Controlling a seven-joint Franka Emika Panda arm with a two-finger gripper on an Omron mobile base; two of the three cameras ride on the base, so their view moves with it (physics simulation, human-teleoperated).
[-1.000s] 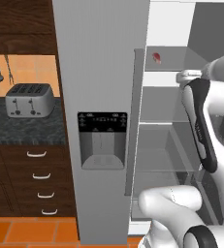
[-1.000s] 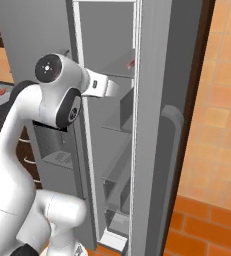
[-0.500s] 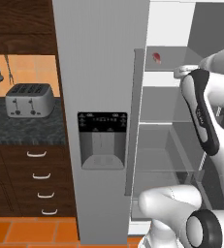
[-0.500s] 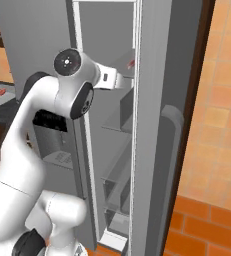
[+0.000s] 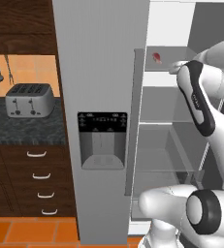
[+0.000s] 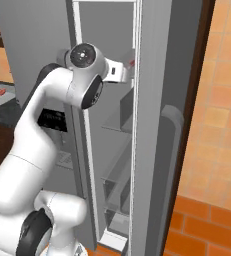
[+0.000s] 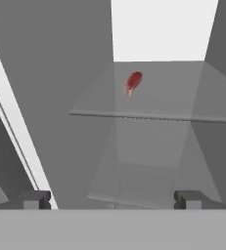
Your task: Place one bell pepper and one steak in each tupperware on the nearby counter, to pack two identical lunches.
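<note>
A grey fridge (image 5: 101, 72) stands open beside the counter (image 5: 21, 128) with its toaster (image 5: 28, 99). On the fridge's upper glass shelf (image 7: 158, 105) lies a steak (image 7: 133, 82), about midway back. The gripper (image 7: 112, 197) hangs before that shelf, well short of the steak, jaws apart. The steak likely is soft, limp and slick; pinching across its narrow middle seems best. No writing is legible.

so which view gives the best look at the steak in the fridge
The hand view: the steak lies unobstructed on the glass shelf, straight ahead of the open gripper. The left base view shows it small and distant; the right base view shows a red sliver.
</note>
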